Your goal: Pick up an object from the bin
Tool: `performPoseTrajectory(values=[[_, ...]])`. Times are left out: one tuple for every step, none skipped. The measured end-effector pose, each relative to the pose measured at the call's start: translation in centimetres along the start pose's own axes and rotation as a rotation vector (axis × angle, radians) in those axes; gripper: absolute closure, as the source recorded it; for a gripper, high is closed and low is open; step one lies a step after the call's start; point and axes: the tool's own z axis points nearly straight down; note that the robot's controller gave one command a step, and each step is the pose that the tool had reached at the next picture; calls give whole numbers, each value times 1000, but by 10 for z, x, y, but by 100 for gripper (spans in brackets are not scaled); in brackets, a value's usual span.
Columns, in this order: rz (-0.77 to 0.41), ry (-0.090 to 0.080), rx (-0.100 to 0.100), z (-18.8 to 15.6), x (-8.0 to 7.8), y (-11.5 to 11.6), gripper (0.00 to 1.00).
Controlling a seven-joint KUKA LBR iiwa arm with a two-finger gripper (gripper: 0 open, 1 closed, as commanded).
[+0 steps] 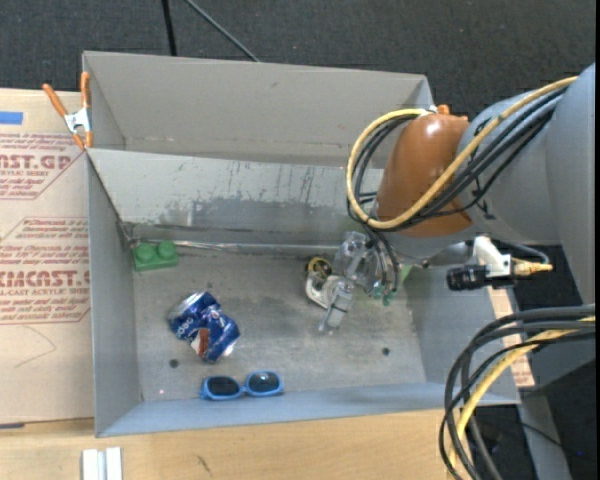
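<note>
One claw (334,313) is lowered to the floor of the grey bin (280,183), in the right half, near the back wall; whether it is wide or narrow cannot be told. A small pale and yellow object (317,272) lies just beside the claw, on its left in the view; contact cannot be confirmed. A crumpled blue, white and red drink can lies well apart at left-centre. Blue sunglasses (242,385) lie along the front wall. A green block (155,256) sits in the back-left corner.
</note>
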Motion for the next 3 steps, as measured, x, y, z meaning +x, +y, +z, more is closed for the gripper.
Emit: performPoseTrajectory(values=[[-34,-7,-2,59,-28,4,0],[-34,-15,-5,54,-30,5,100],[-36,-14,-4,-64,-54,-17,100]])
